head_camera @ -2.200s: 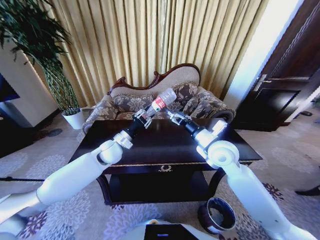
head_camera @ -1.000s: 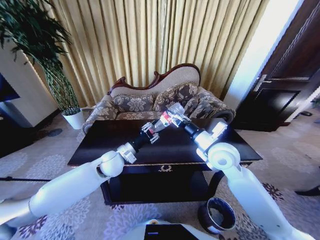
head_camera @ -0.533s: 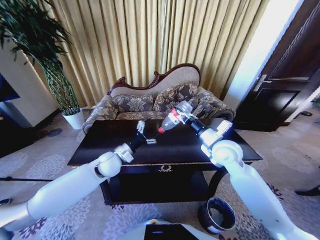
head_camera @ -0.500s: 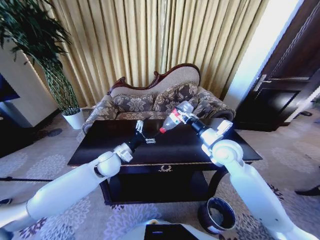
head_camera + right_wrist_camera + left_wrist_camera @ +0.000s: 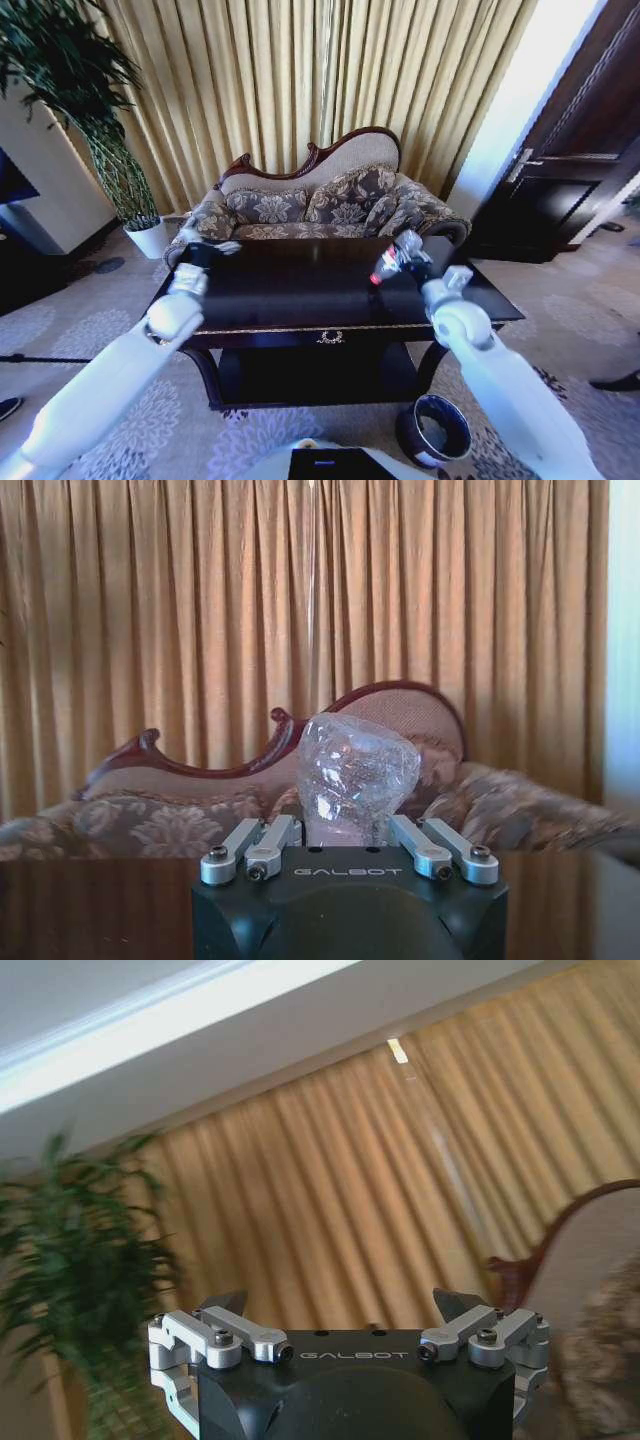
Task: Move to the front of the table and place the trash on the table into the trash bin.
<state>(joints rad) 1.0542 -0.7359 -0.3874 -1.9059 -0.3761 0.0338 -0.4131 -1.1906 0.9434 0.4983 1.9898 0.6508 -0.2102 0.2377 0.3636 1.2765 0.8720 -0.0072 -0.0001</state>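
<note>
Right gripper (image 5: 398, 254) clamped on bottle (image 5: 392, 258), held over the table's (image 5: 300, 290) right half; left gripper (image 5: 212, 247) empty, fingers spread.

Bottle is clear plastic with red label and red cap, lying tilted in the grip, cap end pointing toward table centre; the right wrist view shows its crumpled clear base (image 5: 356, 776) pinched between the two fingers (image 5: 252, 846). Left gripper sits over the table's far left corner, near the sofa (image 5: 310, 205) arm; the left wrist view shows its fingertips (image 5: 225, 1304) wide apart, nothing between them. Table top is dark and glossy. Bin (image 5: 436, 430) stands on the carpet by the table's front right leg, below the right arm; what I can see of its inside is dark, contents can't tell.
</note>
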